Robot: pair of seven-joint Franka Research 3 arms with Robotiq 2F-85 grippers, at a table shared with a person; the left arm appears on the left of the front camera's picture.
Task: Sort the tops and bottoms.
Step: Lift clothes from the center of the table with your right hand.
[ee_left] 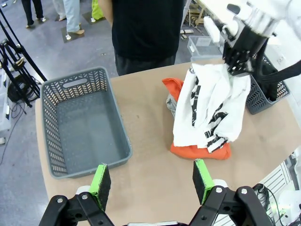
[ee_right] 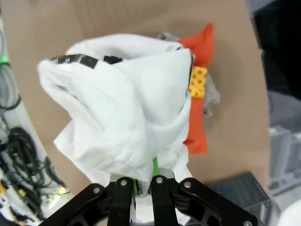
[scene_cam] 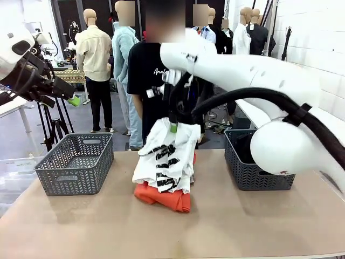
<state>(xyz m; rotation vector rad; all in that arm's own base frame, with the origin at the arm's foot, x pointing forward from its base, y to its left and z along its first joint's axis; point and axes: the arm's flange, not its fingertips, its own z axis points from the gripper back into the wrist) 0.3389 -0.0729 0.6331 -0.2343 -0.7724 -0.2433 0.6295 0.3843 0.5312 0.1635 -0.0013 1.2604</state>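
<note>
Right pincer, pressed together, pinches a bunch of white cloth at the top of the tee. It reaches in from the right to the middle of the counter. The tee hangs down from the grip, white with black print. Its lower folds rest on the orange top, which lies crumpled on the counter between two grey baskets.

From the right wrist, the pincer has its fingers shut, with a thin green sliver of pad between them. The tee bulges out just beyond them. Behind it lies the orange top, with a yellow dotted patch and a scrap of the grey top beside it.

Left pincer hovers high above the near edge of the counter, its green pads spread wide with nothing between them. In the front view it is raised at the far left, well apart from the clothes.

Seen from the left wrist, the left basket is on the counter, well apart from the pile. The grey top peeks out beside the tee, next to the orange top. The right basket stands just beyond the pile and holds something dark.

A person in black stands at the far side.
</note>
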